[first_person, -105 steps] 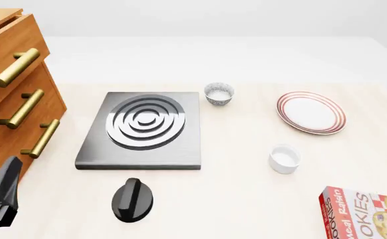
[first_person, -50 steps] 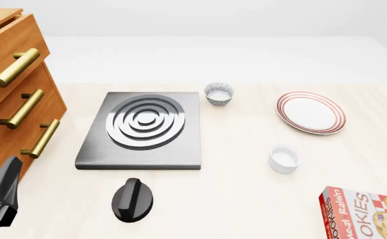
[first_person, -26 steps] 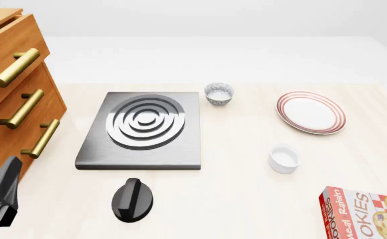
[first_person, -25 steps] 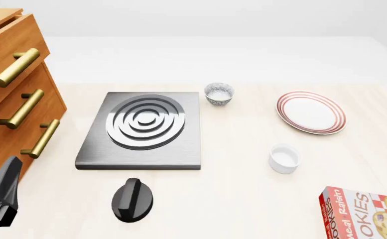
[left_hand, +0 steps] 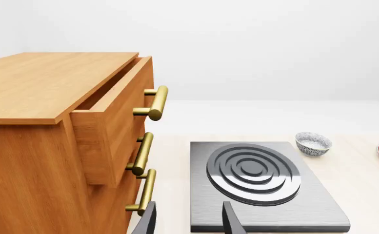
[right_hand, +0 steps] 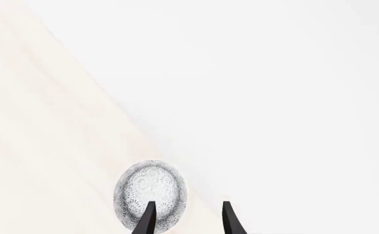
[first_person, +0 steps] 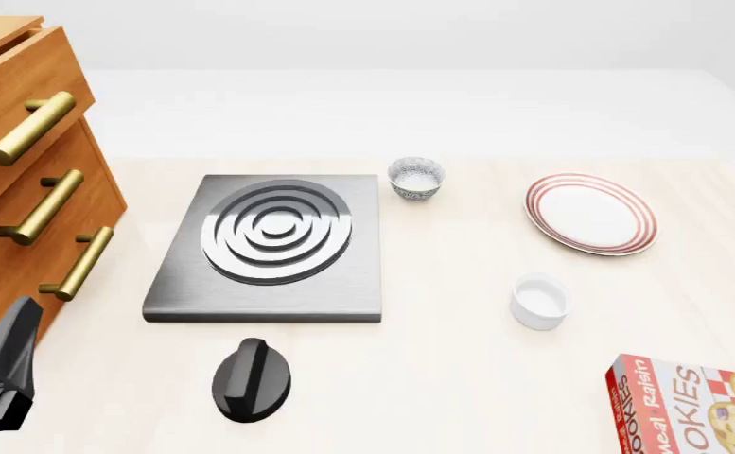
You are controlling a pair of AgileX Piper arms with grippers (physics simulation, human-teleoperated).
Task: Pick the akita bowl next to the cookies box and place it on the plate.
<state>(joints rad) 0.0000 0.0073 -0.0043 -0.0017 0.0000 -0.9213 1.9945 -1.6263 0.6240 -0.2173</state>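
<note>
An akita bowl (right_hand: 151, 192), patterned grey and white, sits by the table's edge right in front of my right gripper (right_hand: 188, 220). That gripper is open, and one finger overlaps the bowl's near rim. This bowl and the right gripper are outside the front view. The cookies box (first_person: 691, 407) lies at the front right corner. The plate (first_person: 590, 213) with red rings rests at the back right. A second patterned bowl (first_person: 415, 177) stands beside the stove slab. My left gripper (first_person: 1, 371) hangs open and empty at the front left.
A grey stove slab (first_person: 266, 248) with silver rings fills the middle left. A black knob (first_person: 251, 378) lies in front of it. A plain white cup (first_person: 540, 301) stands between the plate and the cookies box. A wooden drawer cabinet (first_person: 20, 180) lines the left side.
</note>
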